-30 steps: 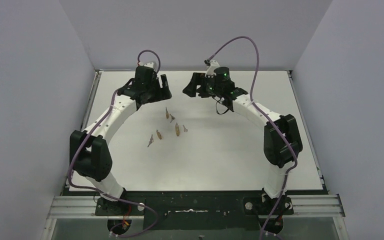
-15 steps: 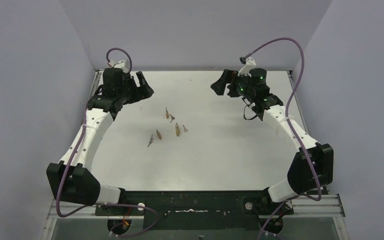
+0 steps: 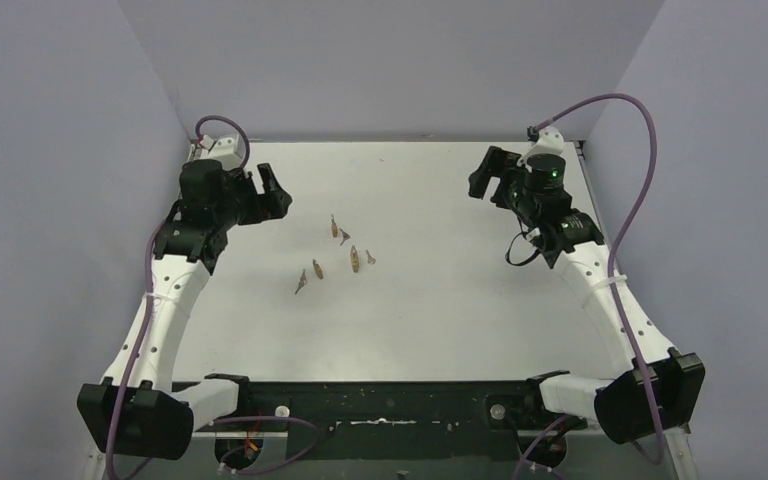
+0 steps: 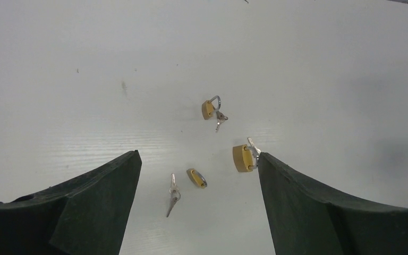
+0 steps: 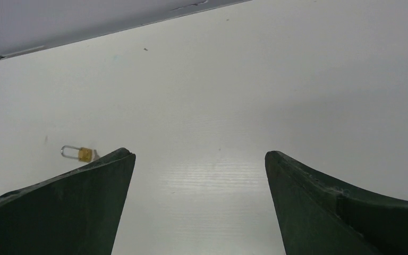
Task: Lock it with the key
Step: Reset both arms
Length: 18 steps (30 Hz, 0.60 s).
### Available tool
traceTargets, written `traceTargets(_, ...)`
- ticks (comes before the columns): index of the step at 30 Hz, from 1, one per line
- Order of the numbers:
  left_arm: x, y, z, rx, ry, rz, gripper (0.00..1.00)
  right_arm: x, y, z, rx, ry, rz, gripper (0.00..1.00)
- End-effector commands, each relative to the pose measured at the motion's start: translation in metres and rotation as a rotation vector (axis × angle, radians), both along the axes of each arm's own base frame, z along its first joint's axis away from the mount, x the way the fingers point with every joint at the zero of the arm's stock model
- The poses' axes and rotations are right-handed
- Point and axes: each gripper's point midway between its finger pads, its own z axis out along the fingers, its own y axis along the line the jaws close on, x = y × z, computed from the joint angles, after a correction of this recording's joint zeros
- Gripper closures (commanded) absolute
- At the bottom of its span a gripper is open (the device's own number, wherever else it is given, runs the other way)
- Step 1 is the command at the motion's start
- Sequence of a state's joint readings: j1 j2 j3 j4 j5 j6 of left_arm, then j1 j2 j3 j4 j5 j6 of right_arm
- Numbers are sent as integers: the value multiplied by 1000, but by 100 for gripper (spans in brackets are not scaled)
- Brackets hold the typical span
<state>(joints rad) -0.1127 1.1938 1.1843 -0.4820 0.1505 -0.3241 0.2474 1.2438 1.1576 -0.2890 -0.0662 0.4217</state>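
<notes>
No writing, brand, number or sign is showing legibly in any view. The brass padlocks [image 4: 243, 158] lying ahead of the left end effector [image 4: 197, 154] are appearing too small to reveal any stamp.

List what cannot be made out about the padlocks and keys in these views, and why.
- Top view: padlocks and keys are too small to tell whether any shackle is shut.
- Left wrist view: the key beside the largest padlock meets the left gripper's finger; whether it sits in the keyhole is unclear.
- Right wrist view: one padlock shows; the right gripper's finger covers whatever lies beside it.
</notes>
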Motion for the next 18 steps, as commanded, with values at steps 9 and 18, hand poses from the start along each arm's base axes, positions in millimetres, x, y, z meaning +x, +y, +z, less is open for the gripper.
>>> traceTargets(9, -19, 13, 40, 69, -302, -45, 19, -51, -82, 5, -192, -41, -310, 0)
traceTargets(18, -23, 13, 40, 63, -298, -54, 18, -61, -77, 3, -201, -44, -253, 0)
